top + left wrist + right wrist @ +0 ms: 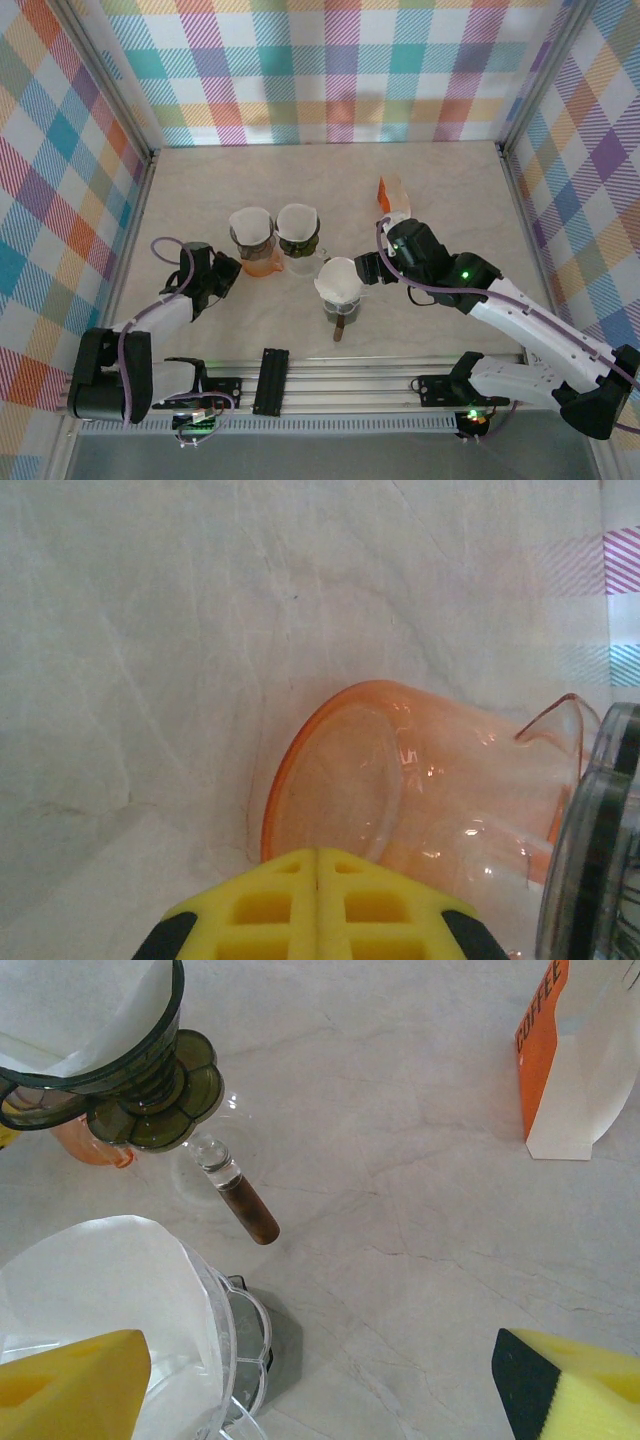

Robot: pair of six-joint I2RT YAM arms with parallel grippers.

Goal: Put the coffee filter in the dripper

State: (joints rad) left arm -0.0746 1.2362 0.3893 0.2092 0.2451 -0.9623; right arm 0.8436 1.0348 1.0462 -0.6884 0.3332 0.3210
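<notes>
We find the coffee filter [110, 1290] seated as a white cone in the clear dripper [245, 1335] at the near middle of the desk [420, 1220], which we judge is its intended place. The right tool [320, 1385] stands wide, one finger over the filter's rim and gripping nothing, a stance suited to releasing paper without dragging it. The left tool [318, 900] is pressed shut and empty beside the orange dripper [440, 780].

You are looking at a pale, marble-veined tabletop [440, 190] closed in on three sides. The back wall [330, 70], left wall [60, 180] and right wall [590, 170] all wear a pastel plaid of pink, teal, orange and purple. Grey metal posts [112, 85] stand at the back corners, a slotted aluminium rail [350, 398] runs along the near edge, and the light is soft and even.
</notes>
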